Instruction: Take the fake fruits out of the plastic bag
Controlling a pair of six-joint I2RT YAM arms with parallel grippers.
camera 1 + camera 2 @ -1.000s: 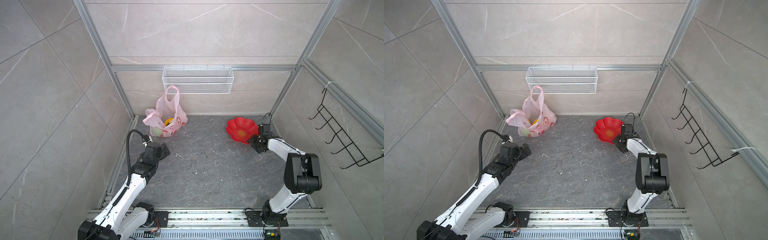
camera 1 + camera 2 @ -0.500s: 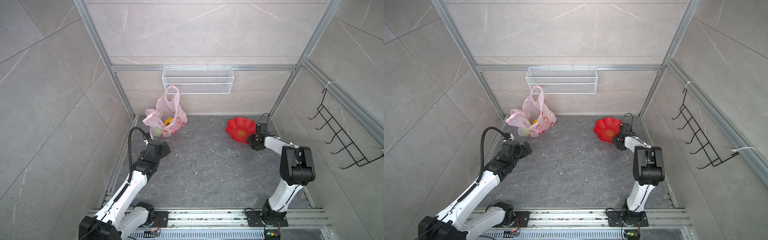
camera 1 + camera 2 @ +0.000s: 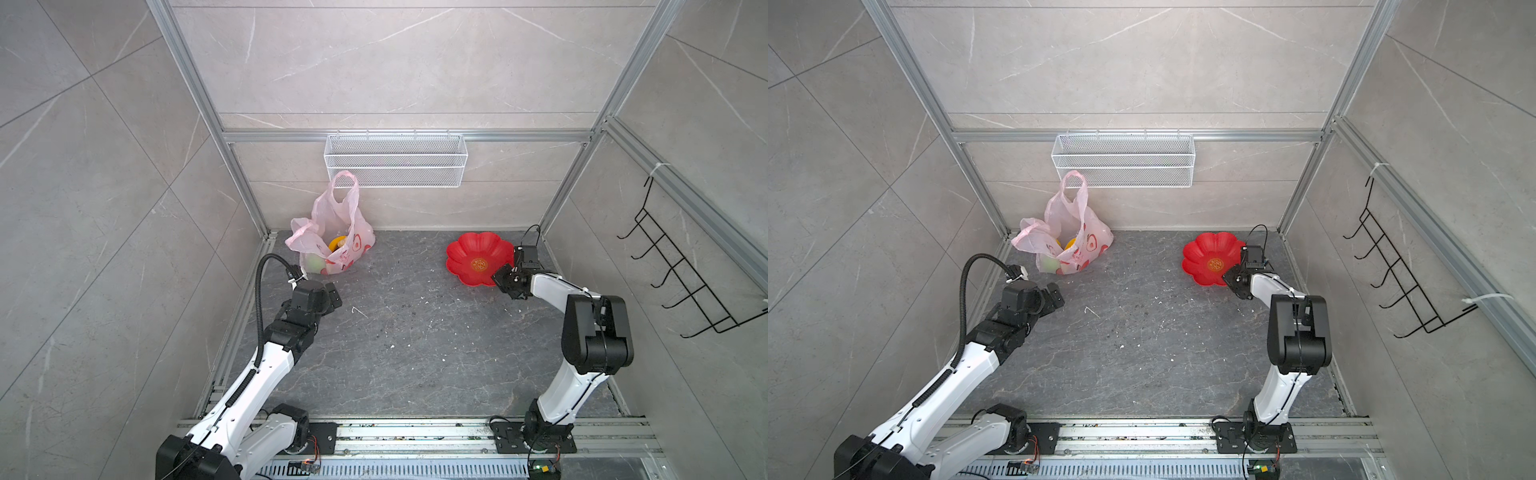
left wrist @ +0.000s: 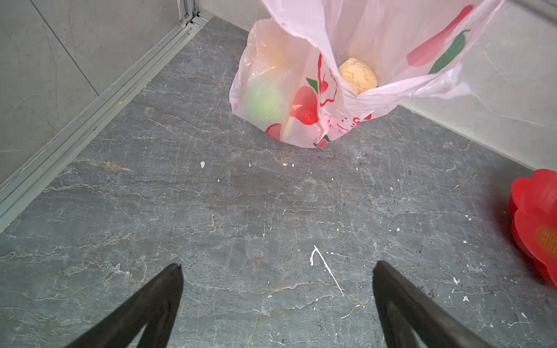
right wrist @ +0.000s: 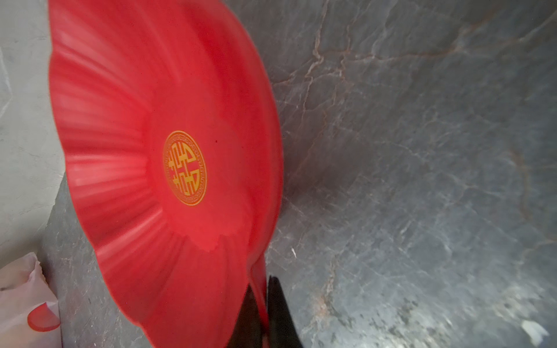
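- Bag (image 3: 332, 232): stands upright at the desk's (image 3: 415, 353) back-left corner, against the back wall. Its long axis is vertical and its mouth opens upward. One handle loop rises up the wall; the other flops to the left.
- Fruits: inside the bag. The yellow fruit (image 4: 358, 75) shows through the mouth, and the green ball (image 4: 263, 102) shows low through the film. The others cannot be told from the red print.
- Left hand (image 4: 277, 265): jaws wide and empty, over bare desk, near the bag and pointing at it. Nothing lies between the two.
- Right hand (image 5: 262, 283): jaws closed, pinching the rim of the dish (image 3: 478, 257).
- Dish: red and flower-shaped, at the desk's back right, well apart from the bag.
- Basket (image 3: 395, 166): white mesh, on the back wall; the raised handle loop overlaps its left end in both top views.
- Rack (image 3: 685, 282): black hooks, on the right wall.
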